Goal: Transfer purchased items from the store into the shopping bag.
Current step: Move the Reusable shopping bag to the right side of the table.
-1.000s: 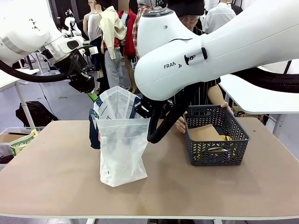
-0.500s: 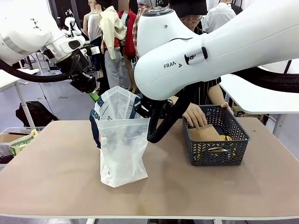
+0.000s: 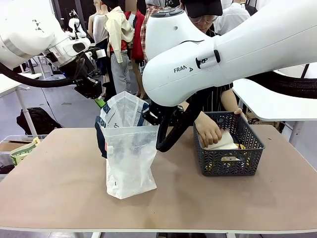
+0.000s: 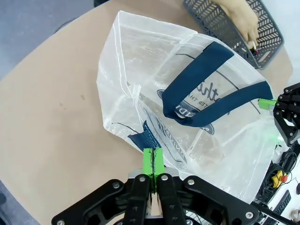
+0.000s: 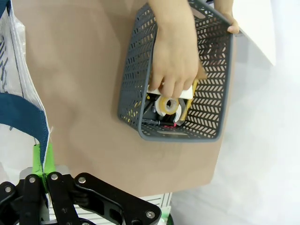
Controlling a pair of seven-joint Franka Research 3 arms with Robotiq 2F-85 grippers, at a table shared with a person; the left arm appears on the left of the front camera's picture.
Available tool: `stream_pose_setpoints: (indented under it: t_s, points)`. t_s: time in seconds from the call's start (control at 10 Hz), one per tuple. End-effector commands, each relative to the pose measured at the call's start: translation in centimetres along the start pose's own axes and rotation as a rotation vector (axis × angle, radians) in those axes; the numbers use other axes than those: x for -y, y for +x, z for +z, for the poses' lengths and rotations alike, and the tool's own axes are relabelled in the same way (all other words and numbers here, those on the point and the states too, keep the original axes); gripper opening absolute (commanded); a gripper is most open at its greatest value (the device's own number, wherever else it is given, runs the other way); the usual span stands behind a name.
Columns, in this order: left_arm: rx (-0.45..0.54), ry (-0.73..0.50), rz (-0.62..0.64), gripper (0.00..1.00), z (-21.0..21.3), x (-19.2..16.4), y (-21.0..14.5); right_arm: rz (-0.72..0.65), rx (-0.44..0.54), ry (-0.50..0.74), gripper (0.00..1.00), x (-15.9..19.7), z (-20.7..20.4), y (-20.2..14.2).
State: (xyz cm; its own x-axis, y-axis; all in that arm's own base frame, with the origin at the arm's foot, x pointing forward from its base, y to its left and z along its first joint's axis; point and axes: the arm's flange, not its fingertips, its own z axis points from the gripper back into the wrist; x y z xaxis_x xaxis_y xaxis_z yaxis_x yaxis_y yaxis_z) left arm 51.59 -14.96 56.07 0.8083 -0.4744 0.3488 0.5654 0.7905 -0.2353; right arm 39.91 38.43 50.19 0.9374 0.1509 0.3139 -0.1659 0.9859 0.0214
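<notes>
Table [image 3: 59, 191], near edge bare. The bag [image 3: 130, 153] stands upright left of centre, translucent white with navy handles, its mouth held open from two sides.

Left gripper [image 4: 152, 155]: you see the green pads pressed flat together, pinching the bag's rim where a navy handle [image 4: 199, 77] is sewn on. In the front view it reaches down to the bag's upper left corner.

Right gripper [image 5: 43, 161]: its pads are closed on the opposite rim of the bag, beside the other navy strap [image 5: 26, 117]. From the left wrist camera its green tip sits at the end of that strap.

The basket [image 3: 229, 166] rests on the table to the right of the bag, near it but apart. Inside lie the packages: a pale tan one [image 3: 225, 143], a round yellow one [image 5: 168, 105], black ones [image 5: 151, 110] and a bit of red.

Person's hand [image 3: 210, 134] is down in the basket, fingers on the pale package. The other hand [image 5: 230, 21] grips the basket's far rim.
</notes>
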Motion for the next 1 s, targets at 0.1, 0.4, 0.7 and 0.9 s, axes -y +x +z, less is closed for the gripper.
stream_pose_setpoints:
  t_s: [0.1,0.4,0.7,0.9]
  points:
    - [0.006,-0.002,-0.002,0.0,0.24,-0.01,-0.03,0.0,0.002,-0.006,0.0,0.21,0.06,-0.37]
    - [0.006,-0.002,-0.002,0.0,0.24,-0.01,-0.03,0.0,0.002,-0.006,0.0,0.21,0.06,-0.37]
    - [0.006,-0.002,-0.002,0.0,0.24,-0.01,-0.03,0.0,0.002,-0.006,0.0,0.21,0.06,-0.37]
    - [0.006,-0.002,-0.002,0.0,0.24,-0.01,-0.03,0.0,0.002,-0.006,0.0,0.21,0.06,-0.37]
